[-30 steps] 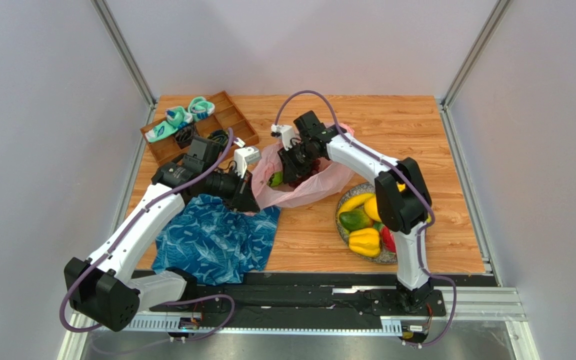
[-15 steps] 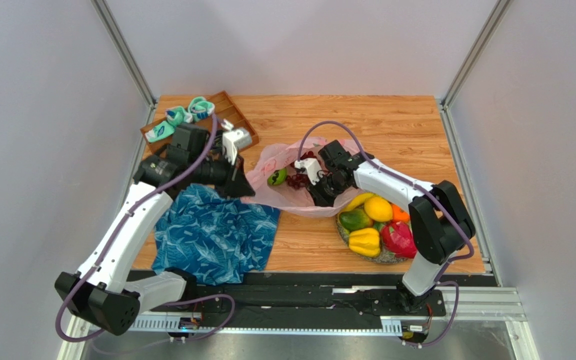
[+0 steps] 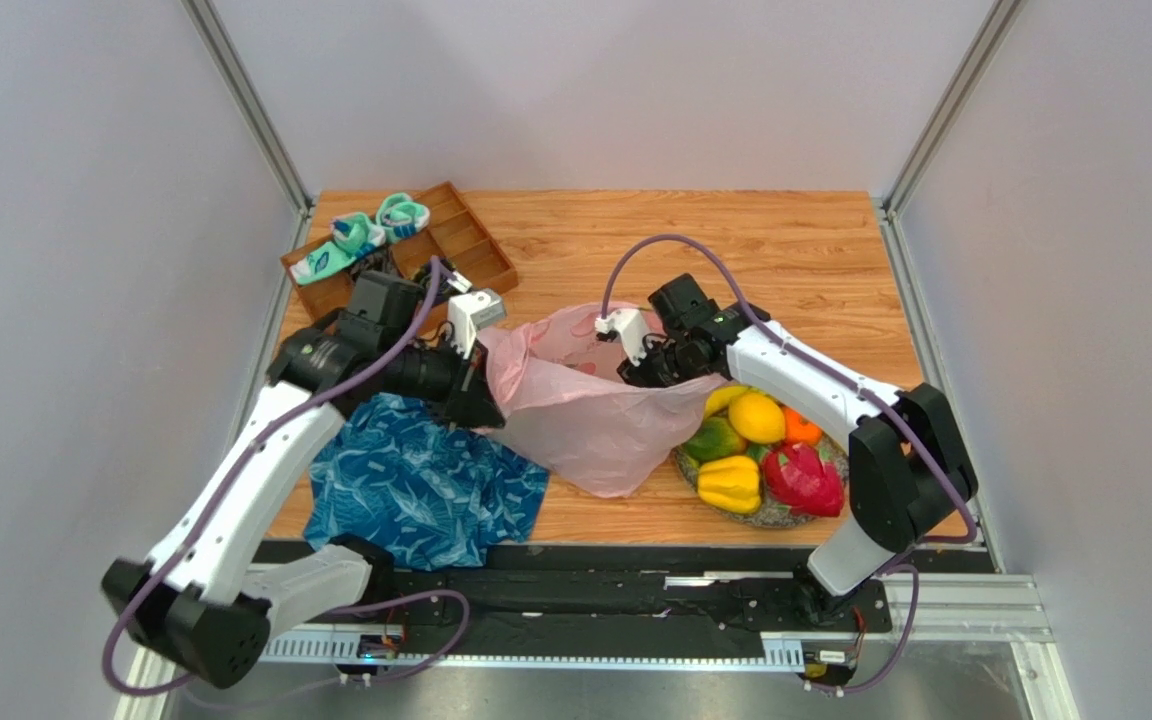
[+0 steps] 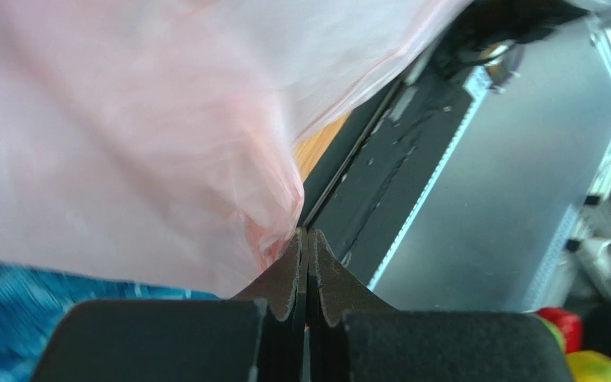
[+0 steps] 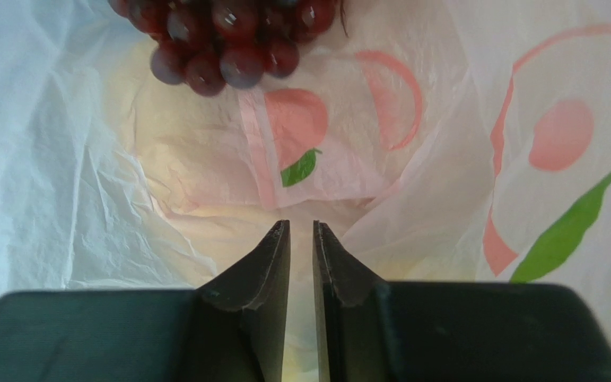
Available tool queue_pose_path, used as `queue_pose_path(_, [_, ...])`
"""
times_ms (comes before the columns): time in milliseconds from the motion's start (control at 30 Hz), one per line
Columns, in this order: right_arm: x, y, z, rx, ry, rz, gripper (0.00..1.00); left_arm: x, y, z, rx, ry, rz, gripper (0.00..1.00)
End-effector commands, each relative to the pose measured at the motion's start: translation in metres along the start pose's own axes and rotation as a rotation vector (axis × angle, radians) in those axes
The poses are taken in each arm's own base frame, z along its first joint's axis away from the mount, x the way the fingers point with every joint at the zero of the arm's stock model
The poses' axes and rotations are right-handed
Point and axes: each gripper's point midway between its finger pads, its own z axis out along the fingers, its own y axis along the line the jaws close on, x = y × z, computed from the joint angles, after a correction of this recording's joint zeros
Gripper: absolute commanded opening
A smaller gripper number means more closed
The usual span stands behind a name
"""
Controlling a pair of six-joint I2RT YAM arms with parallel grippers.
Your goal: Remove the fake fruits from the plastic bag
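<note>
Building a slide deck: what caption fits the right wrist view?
Right gripper, jaws barely apart, points into the pink plastic bag toward dark grapes lying inside.

Seen from overhead, the light is even and soft and falls from above. The wooden table (image 3: 778,255) is bright without glare, and only faint, soft-edged shadows lie on it. Close in at the left wrist, the plastic bag (image 4: 125,143) is a glowing pink smear, well out of focus, and the grey metal sheet (image 4: 508,199) behind it is soft too. At the right wrist, light shines through the film and washes its left side nearly white. The grapes (image 5: 221,40) carry small highlights. The fingers (image 5: 253,270) of the right gripper (image 5: 301,231) stand dark against it.
</note>
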Motion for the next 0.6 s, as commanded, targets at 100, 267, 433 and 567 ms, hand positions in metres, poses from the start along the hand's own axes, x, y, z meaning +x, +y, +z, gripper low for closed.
queue_pose_path(100, [-0.071, 0.019, -0.005, -0.118, -0.180, -0.162, 0.36, 0.016, 0.068, -0.002, -0.299, -0.018, -0.237, 0.00])
queue_pose_path(267, [-0.122, 0.030, 0.020, -0.112, -0.235, -0.184, 0.56, 0.015, 0.121, -0.031, -0.569, -0.041, -0.313, 0.00])
queue_pose_path(433, [-0.156, 0.048, 0.049, -0.171, -0.223, -0.128, 0.61, 0.011, 0.126, -0.038, -0.569, -0.059, -0.344, 0.00])
queue_pose_path(567, [-0.171, 0.047, 0.068, -0.205, -0.188, -0.014, 0.77, 0.003, 0.112, -0.033, -0.481, -0.087, -0.317, 0.00])
